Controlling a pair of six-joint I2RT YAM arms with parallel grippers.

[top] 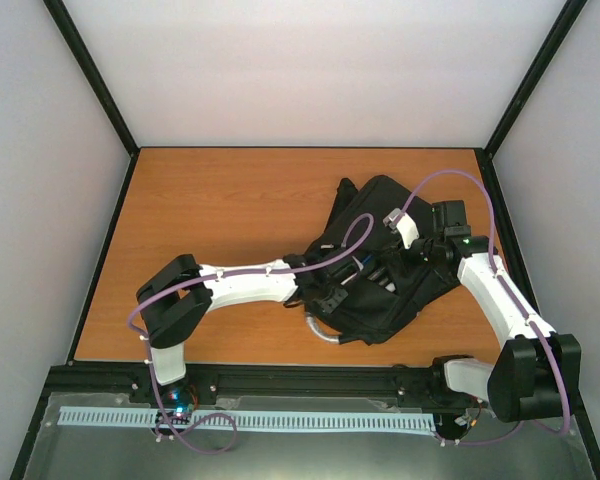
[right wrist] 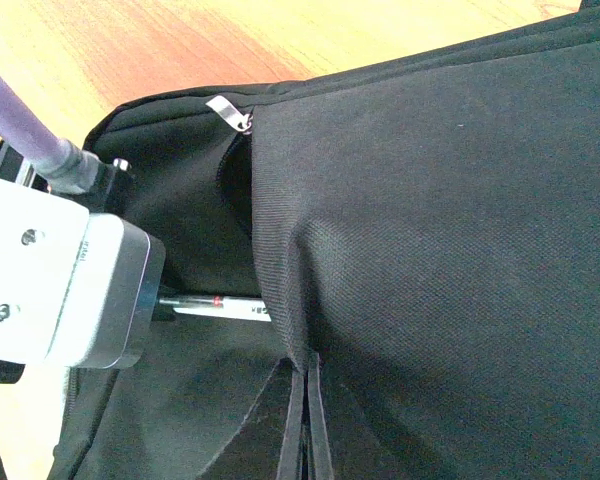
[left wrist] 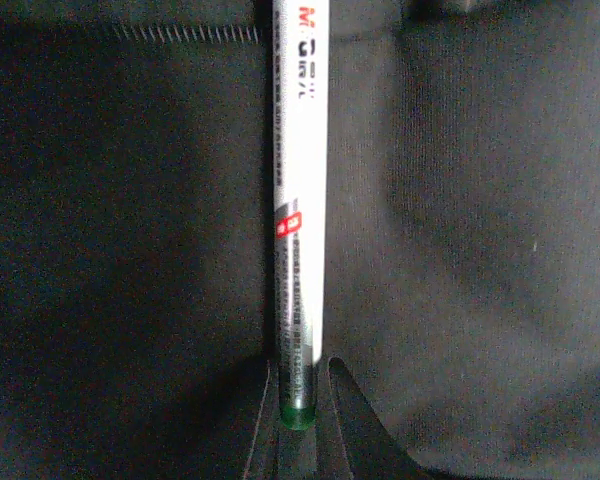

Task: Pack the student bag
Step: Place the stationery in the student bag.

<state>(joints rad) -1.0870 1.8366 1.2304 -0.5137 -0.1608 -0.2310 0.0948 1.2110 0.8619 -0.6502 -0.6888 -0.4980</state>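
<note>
One student bag [top: 372,200] lies right of centre in the top view on the bench [top: 220,200], partly covered by both arms. A fold of its fabric is pinched by the right end effector [right wrist: 305,400], fingers together on the cloth, apparently so that a pocket mouth is held up. A pen [left wrist: 300,200] is clamped at its green end by the left end effector [left wrist: 300,385] and pointed under that fold, where its far end is hidden. Other contents can be seen.

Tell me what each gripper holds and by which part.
The left gripper pinches the pen at its green end; the right gripper pinches a fold of the bag fabric beside the pocket opening.
</note>
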